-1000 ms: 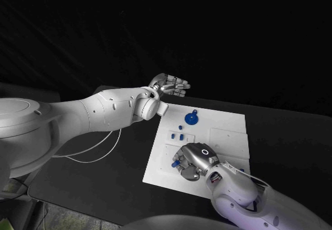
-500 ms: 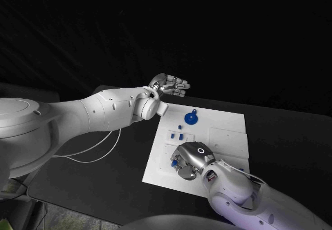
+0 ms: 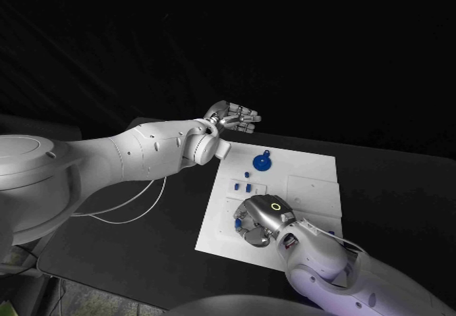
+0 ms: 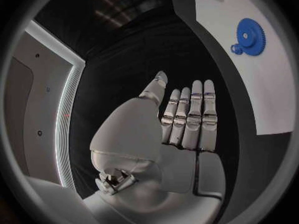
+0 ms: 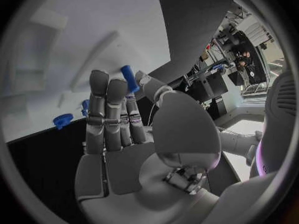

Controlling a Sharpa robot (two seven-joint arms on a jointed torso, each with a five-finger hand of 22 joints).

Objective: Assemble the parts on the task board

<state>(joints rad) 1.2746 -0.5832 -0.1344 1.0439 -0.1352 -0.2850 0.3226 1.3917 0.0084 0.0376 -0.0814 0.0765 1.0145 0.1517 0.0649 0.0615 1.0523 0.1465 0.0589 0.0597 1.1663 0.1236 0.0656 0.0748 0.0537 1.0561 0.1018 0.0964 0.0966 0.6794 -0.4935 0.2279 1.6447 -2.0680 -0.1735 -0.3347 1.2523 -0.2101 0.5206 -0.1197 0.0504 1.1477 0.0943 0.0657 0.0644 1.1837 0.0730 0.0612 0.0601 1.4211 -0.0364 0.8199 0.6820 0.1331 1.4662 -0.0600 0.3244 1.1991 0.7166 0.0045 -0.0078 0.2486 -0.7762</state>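
The right hand [image 3: 262,220] hovers low over the near end of the task board [image 3: 313,178], pinching a blue peg [image 5: 129,78] between thumb and fingers, the peg's long axis pointing toward the board. The left hand [image 3: 234,118], flat-fingered and empty, waits beyond the far edge.
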